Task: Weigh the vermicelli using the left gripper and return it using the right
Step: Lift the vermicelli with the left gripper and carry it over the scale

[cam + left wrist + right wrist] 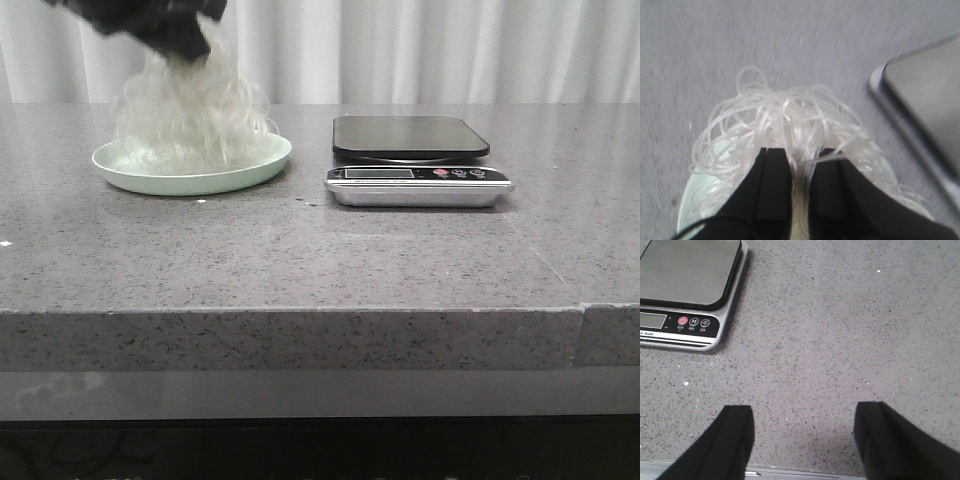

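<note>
The vermicelli (190, 115) is a fluffy mound of thin, curly white strands hanging from my left gripper (185, 45), just over the pale green plate (250, 165) at the table's left. Its lowest strands still reach the plate. In the left wrist view the left gripper (801, 152) is shut on the vermicelli (785, 115), with the plate (692, 200) below. The scale (415, 160), with a black platform and silver front, stands right of the plate; it also shows in the left wrist view (925, 95) and the right wrist view (687, 275). My right gripper (802, 415) is open and empty over bare table.
The grey speckled table (320, 260) has its front edge close to the camera, with a seam at the front right. White curtains hang behind the table. The scale's display and buttons (692, 322) face the front.
</note>
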Action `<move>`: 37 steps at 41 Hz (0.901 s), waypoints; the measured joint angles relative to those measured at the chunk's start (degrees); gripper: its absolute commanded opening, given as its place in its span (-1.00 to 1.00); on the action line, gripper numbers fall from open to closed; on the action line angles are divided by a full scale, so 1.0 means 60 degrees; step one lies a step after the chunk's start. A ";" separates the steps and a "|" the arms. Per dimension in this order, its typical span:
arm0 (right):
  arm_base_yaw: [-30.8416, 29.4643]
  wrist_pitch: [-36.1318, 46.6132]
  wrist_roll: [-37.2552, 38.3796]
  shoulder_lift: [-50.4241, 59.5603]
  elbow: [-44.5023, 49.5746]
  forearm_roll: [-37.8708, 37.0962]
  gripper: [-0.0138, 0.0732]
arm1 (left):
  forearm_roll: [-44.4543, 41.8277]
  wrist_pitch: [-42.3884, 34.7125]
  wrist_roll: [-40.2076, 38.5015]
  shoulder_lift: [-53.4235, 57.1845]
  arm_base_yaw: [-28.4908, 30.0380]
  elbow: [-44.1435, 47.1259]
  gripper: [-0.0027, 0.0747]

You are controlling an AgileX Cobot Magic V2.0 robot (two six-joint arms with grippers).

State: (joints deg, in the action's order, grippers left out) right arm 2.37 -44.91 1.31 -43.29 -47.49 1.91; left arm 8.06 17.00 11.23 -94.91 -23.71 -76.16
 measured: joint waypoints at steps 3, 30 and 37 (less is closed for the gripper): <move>0.0000 0.0000 0.0000 0.0000 0.0000 0.0000 0.55 | 0.0000 0.0019 0.0000 0.0158 -0.0143 -0.0409 -0.56; 0.0000 -0.0003 0.0000 0.0000 0.0000 0.0000 0.55 | -0.0086 0.0030 0.0000 -0.2048 -0.2347 -0.4441 -0.56; 0.0000 -0.0020 0.0000 0.0000 0.0000 0.0000 0.55 | -0.0086 -0.0254 0.0000 -0.2902 -0.2570 -0.4541 -0.56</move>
State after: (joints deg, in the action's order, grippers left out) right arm 2.37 -45.03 1.31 -43.29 -47.49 1.91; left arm 7.55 15.47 11.23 -112.32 -39.13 -103.40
